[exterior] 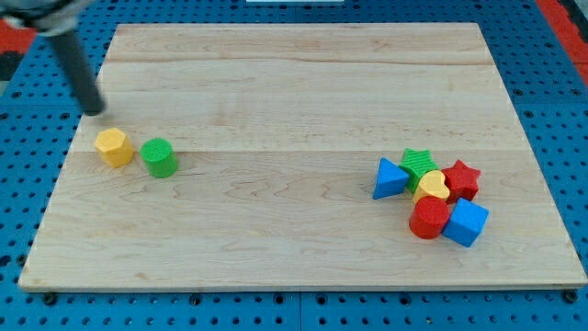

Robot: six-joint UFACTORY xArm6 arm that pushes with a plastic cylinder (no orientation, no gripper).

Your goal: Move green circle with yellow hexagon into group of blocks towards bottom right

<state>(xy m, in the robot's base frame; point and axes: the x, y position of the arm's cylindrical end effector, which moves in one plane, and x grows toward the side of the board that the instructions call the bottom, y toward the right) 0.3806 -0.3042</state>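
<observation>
Nearest the view's bottom: blue cube, touching the red cylinder on its left. Both belong to a tight cluster at the bench's lower right. Cluster also holds a yellow block (shape unclear, rounded top), a red star, a green star and a blue triangle on the cluster's left edge.

Green circle sits far off at the view's left, well apart from the cluster. Yellow hexagon lies just beside it, on its left, with a narrow gap between them.

My tip is moving fast at the bench's left edge, above and slightly left of the yellow hexagon, near but not touching. Rod slants up toward the view's top left corner.

No claw on this arm (bare rod only), so nothing is gripped.
</observation>
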